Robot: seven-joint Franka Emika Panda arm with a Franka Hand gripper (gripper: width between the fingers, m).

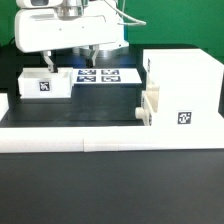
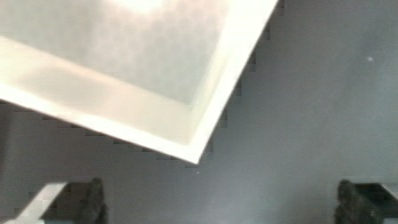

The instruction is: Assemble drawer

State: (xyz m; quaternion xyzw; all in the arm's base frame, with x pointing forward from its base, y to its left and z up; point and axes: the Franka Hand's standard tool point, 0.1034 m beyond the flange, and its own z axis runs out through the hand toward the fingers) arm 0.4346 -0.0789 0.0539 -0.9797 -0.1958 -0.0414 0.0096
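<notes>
One tray (image 1: pixel 150 106) looks slotted into the shell (image 1: pixel 187 85), while the second tray (image 1: pixel 45 83) lies loose near the empty, wide-spread gripper (image 2: pixel 217 200).

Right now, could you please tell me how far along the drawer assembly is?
Done: the first tray looks slotted into the shell, front protruding. In hand: nothing; the open gripper hovers by the second tray, lying loose at the exterior view's left. Left: grasp that tray and slide it in.

A tall white plastic shell (image 1: pixel 186 85) stands at the exterior view's right, a small white tray (image 1: pixel 150 106) touching its side; a second tray (image 1: pixel 45 84) sits well apart.
</notes>
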